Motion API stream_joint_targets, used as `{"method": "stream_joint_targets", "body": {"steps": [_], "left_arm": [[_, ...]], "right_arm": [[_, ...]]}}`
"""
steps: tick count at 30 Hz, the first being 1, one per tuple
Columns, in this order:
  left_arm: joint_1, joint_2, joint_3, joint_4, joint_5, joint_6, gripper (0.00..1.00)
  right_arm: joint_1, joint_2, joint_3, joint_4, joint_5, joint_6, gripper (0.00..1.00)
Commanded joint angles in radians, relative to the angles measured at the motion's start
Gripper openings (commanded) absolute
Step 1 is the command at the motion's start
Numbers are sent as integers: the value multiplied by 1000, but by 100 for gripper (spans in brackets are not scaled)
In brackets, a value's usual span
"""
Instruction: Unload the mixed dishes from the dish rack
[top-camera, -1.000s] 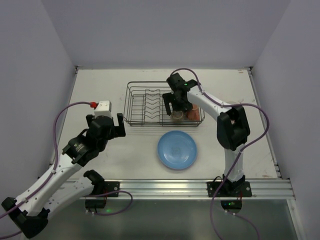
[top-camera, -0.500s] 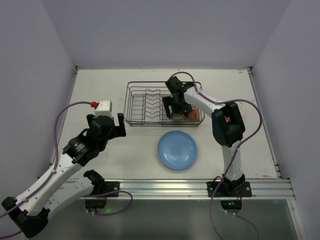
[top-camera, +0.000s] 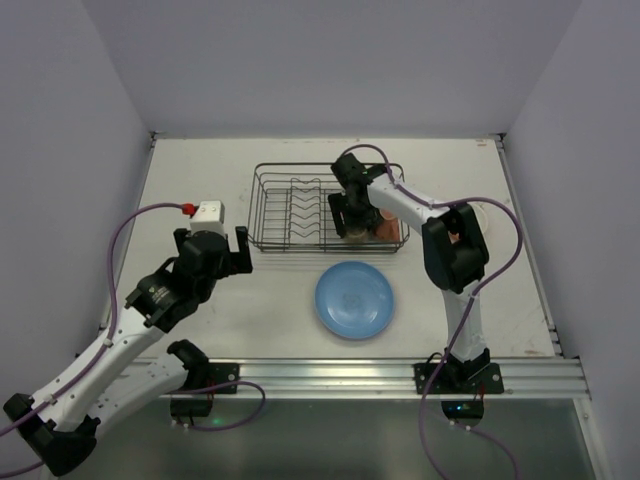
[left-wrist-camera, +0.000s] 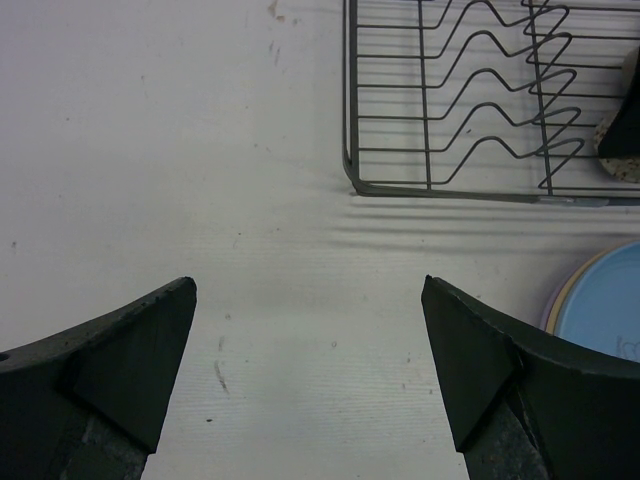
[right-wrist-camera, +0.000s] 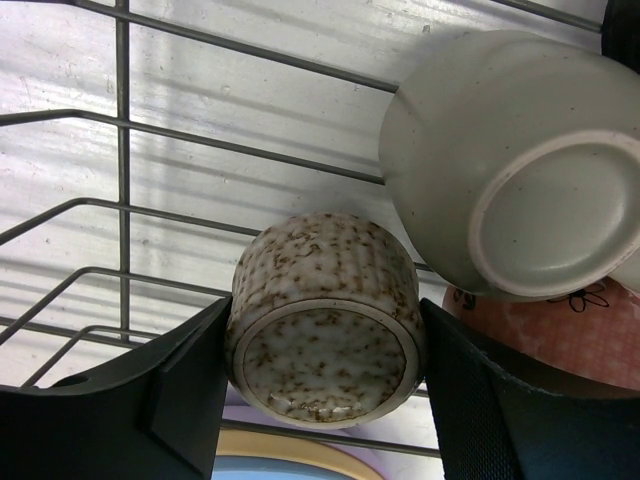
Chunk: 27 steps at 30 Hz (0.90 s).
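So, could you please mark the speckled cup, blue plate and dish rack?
speckled cup (right-wrist-camera: 320, 262): right wrist view, side wall.
blue plate (top-camera: 354, 299): top external view, centre.
dish rack (top-camera: 272, 210): top external view, bare floor.

A white, lightly scuffed table (top-camera: 200, 180) is being used as the carrying surface. The black wire dish rack (top-camera: 285, 247) is being borne at 12 o'clock from its middle. At 6 o'clock, near the rack's front rim, a blue plate (top-camera: 354, 299) is being carried, with yellow and purplish rims being shown beneath it.
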Motion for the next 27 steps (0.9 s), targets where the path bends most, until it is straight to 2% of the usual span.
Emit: {"method": "stream_joint_targets", "body": {"steps": [1,4,13,18,22,23,24,25,27], "left_arm": [[2,-3,-6,42,-5,20,100],[2,-1,-7,43,-5,20,100],[4,-9,-1,48,7,33,100],[4,-55,-1,88,79,59,100],[4,-108,3,148,203,50,100],[2,-131,2,169,272,46,100],[2,-144,0,221,304,35,100],[4,-158,-6,262,394,18,100],[2,-194,-47,443,500,3,100]], "right_arm": [[-4,-43,43,0,5,-2,39],[-4,-62,61,-7,-3,-2,23],[-10,-181,52,33,-99,19,14],[-32,-304,7,84,-161,50,11],[-53,-411,-49,136,-266,85,7],[-64,-436,-65,153,-294,105,6],[-70,-464,-83,170,-321,119,5],[-78,-526,-130,218,-355,131,5],[-105,-594,-225,319,-487,194,4]]}}
